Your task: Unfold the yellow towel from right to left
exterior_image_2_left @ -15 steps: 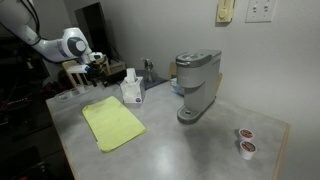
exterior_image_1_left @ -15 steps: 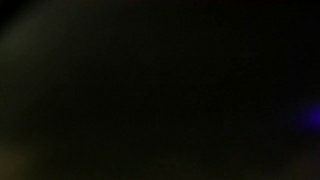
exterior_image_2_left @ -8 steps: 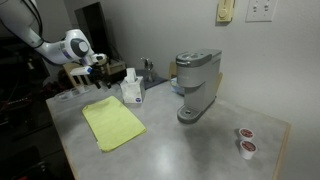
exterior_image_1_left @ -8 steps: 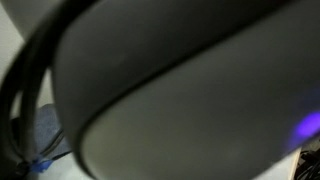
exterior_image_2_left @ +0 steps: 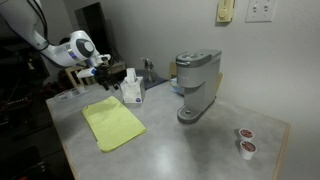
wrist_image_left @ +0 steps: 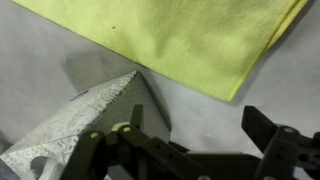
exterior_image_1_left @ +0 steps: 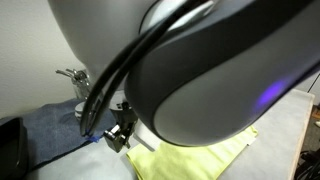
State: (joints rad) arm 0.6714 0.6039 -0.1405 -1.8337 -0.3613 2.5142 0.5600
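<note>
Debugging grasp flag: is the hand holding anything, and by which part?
Nothing held. In the wrist view the hand is open over the corner of the tissue box; the yellow towel lies flat, apart from it.

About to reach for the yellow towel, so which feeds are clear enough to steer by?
In an exterior view the arm looms blurred near the lens, leaving only a strip of the yellow towel; in an exterior view the whole towel is evenly lit, unobstructed; wrist view: towel sharp, the open gripper dark below.
</note>
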